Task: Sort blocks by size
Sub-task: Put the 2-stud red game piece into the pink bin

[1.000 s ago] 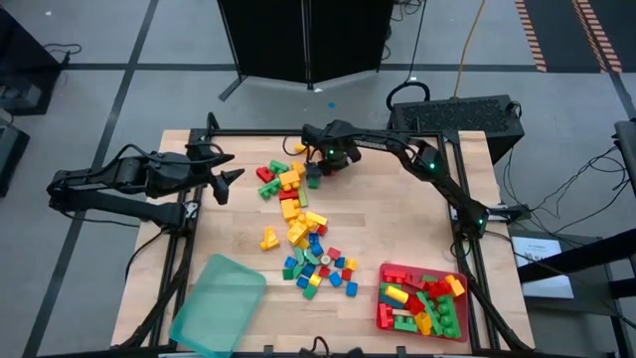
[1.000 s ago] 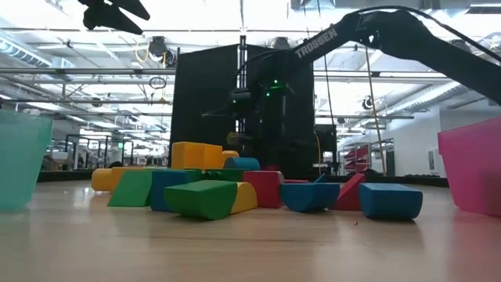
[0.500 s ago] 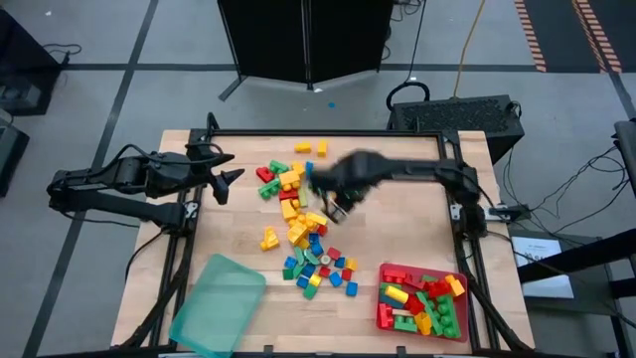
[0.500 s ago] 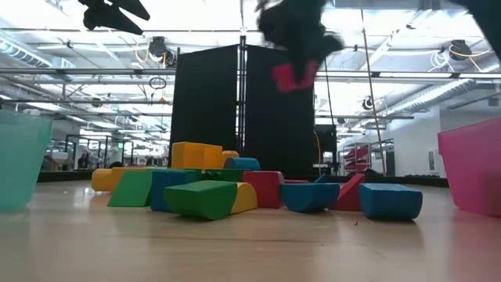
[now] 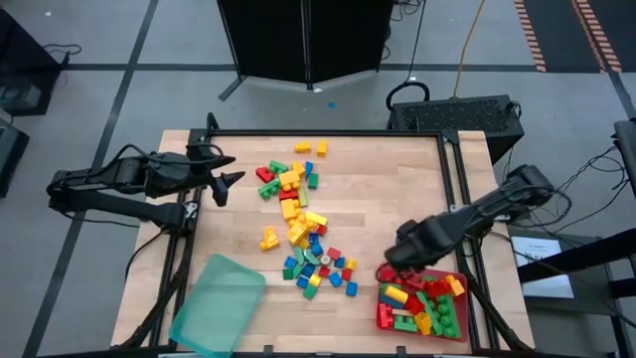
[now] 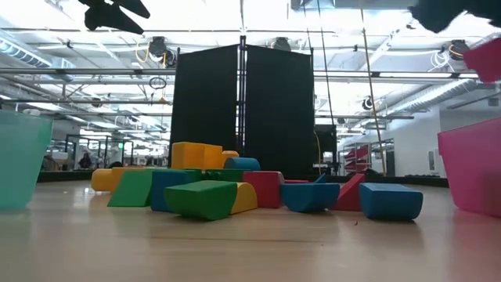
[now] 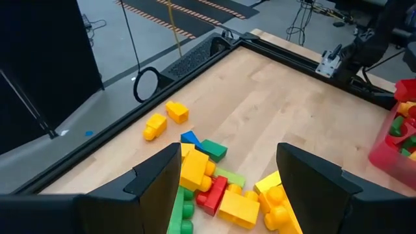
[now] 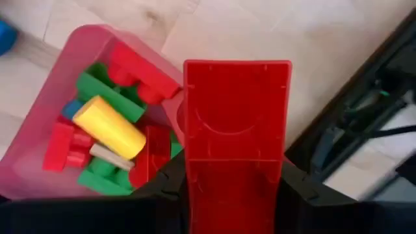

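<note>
A pile of red, yellow, green and blue blocks (image 5: 298,224) lies in the middle of the table. Several more blocks (image 5: 422,308) lie in the red tray (image 5: 381,310) at the near right. My right gripper (image 5: 399,261) hangs over that tray's far left corner, shut on a red oblong block (image 8: 237,123). The low view shows that block (image 6: 487,59) high up at the right. My left gripper (image 5: 229,179) stands open and high at the table's left edge, level with the pile's far end, with nothing between its fingers (image 7: 156,175). My right gripper pinches the red block by its two long sides (image 8: 194,185) between the two fingers. The fingers come from above and point down. The block's hollow underside faces the wrist camera. It is lifted clear, above the red tray's rim (image 8: 84,36).
A translucent teal tray (image 5: 219,303) lies at the near left. Two yellow blocks (image 7: 166,118) lie apart near the far edge. A black frame (image 5: 328,134) runs around the table. Bare wood shows between the pile and the right edge.
My right gripper has swung quickly from the far end of the pile toward the table's near right, rising with the red block between its fingers. It now hangs over the red tray. The pile has stayed where it was.
</note>
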### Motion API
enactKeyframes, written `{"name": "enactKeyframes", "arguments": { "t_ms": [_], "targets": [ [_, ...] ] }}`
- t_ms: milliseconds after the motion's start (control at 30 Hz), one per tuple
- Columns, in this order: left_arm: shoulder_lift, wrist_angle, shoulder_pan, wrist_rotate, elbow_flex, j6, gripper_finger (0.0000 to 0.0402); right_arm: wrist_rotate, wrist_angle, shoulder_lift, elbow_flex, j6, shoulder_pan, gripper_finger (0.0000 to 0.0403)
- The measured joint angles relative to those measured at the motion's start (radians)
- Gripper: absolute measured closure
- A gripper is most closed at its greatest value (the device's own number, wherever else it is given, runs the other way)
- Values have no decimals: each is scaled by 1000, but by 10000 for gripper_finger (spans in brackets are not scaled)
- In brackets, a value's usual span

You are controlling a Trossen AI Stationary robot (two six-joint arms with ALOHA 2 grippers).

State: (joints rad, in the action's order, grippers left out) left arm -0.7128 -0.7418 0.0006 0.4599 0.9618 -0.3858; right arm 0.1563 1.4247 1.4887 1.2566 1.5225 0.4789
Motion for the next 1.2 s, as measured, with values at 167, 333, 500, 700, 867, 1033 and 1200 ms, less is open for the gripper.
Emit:
{"name": "enactKeyframes", "arguments": {
  "t_ms": [167, 333, 500, 700, 867, 1033, 1200],
  "targets": [
    [0, 0, 0, -4, 0, -1, 146, 54, -140, -39, -111, 15, 89, 287],
    [0, -1, 0, -4, 0, -20, 146, 81, -255, -16, -170, -17, 138, 287],
    [0, -1, 0, -4, 0, -26, 146, 86, -256, -16, -205, -70, 146, 287],
    [0, -1, 0, 4, 0, -26, 146, 98, -273, -16, -265, -179, 139, 287],
    [0, -2, 0, 5, 0, -27, 146, 165, -330, -15, -305, -245, 145, 287],
    [0, -4, 0, 6, 0, -27, 146, 161, -297, -15, -311, -262, 144, 254],
    [0, -4, 0, 8, 0, -26, 146, 192, -304, -15, -310, -264, 144, 173]
  ]
}}
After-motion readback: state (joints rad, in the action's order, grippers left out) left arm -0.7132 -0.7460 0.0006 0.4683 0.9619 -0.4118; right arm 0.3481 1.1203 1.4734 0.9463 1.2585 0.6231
